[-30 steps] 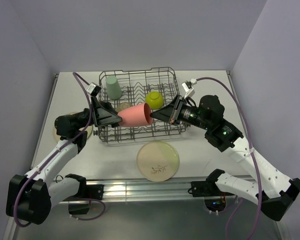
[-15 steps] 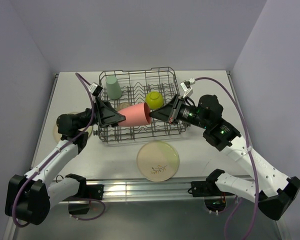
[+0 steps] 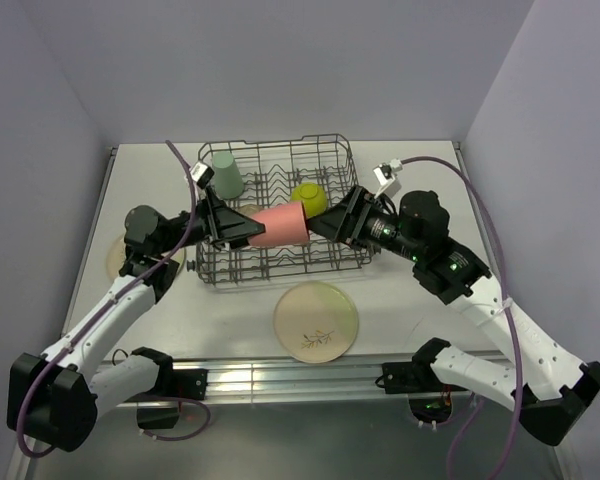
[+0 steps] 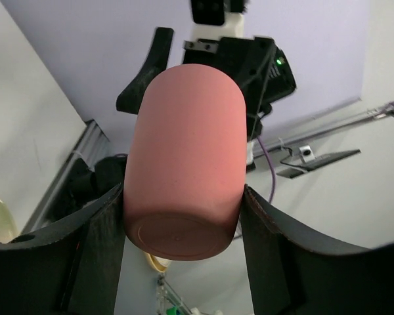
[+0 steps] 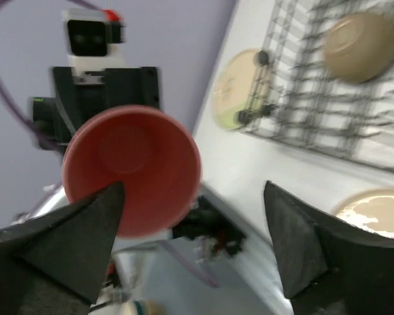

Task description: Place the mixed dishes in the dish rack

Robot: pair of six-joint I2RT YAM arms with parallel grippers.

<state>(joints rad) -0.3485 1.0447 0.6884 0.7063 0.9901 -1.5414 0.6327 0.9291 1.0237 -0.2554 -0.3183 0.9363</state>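
Where left gripper (image 4: pixel 180 220) clamps, smooth coral-pink cup (image 4: pixel 184 151) tapers.

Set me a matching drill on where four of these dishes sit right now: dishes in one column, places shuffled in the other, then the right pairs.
Dishes
1. pink cup
2. mint-green cup
3. lime-green bowl
4. leaf-sprig plate

Places
A. flat on the table, on the near side of the rack
B. in the rack's far left corner
C. gripped by the left pincer, above the rack
D. inside the rack, right of its middle

Pairs: 1-C, 2-B, 3-D, 4-A
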